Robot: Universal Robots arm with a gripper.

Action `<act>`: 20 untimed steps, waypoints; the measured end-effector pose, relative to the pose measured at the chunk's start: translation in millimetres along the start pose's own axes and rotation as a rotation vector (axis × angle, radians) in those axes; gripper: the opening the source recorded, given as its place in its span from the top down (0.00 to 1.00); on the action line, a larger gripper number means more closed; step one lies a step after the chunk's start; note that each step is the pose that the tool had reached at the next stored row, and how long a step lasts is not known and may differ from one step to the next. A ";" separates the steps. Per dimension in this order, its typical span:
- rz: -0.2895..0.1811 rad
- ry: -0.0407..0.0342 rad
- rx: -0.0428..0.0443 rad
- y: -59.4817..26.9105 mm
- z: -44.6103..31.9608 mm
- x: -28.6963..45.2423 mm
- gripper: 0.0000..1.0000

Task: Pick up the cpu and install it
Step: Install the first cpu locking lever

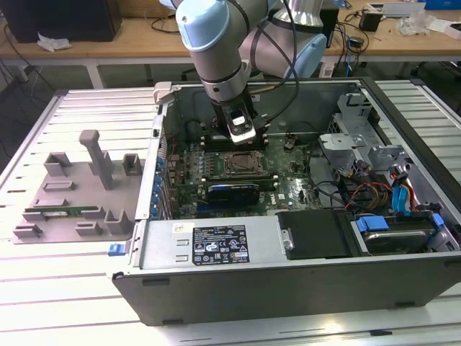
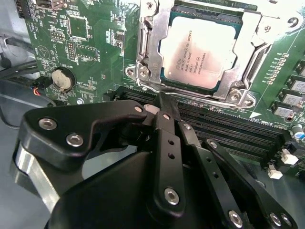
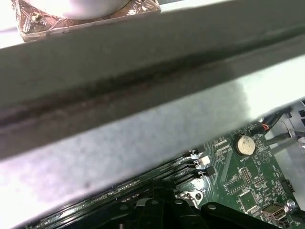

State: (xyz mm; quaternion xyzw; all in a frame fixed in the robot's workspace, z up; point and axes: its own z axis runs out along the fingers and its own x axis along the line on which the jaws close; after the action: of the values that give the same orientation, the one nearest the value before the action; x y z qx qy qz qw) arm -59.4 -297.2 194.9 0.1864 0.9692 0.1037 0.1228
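Note:
The cpu (image 2: 198,52) has a silver-grey metal top and lies flat in the motherboard's socket (image 2: 145,71), framed by the metal bracket. In the exterior view the socket (image 1: 241,164) is in the middle of the open computer case. My gripper (image 2: 165,102) hangs just above the board beside the socket, over the black memory slots (image 2: 228,136). Its black fingers (image 2: 167,129) are pressed together with nothing between them. In the exterior view the gripper (image 1: 242,135) is just behind the socket, close to the case's rear wall.
The case walls (image 1: 288,277) ring the board. A power supply (image 1: 209,245) and a black drive (image 1: 317,234) lie along the front, cables and a drive cage (image 1: 374,162) at the exterior view's right. A grey fixture (image 1: 72,187) holds a green memory stick (image 1: 61,213).

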 end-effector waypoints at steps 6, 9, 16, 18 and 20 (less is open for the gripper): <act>0.000 0.0000 0.0000 -2.8 -0.3 -1.6 0.89; 0.000 0.0000 0.0003 -3.8 0.5 -2.4 0.89; 0.001 0.0011 -0.0029 -3.6 0.1 -2.7 0.89; 0.001 0.0007 -0.0023 -3.4 -0.4 -2.9 0.89; 0.000 0.0006 -0.0014 -3.3 -0.9 -3.0 0.89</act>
State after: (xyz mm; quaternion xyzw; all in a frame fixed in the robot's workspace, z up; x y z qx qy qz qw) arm -58.0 -301.4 195.5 0.1865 0.9692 0.1044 0.1226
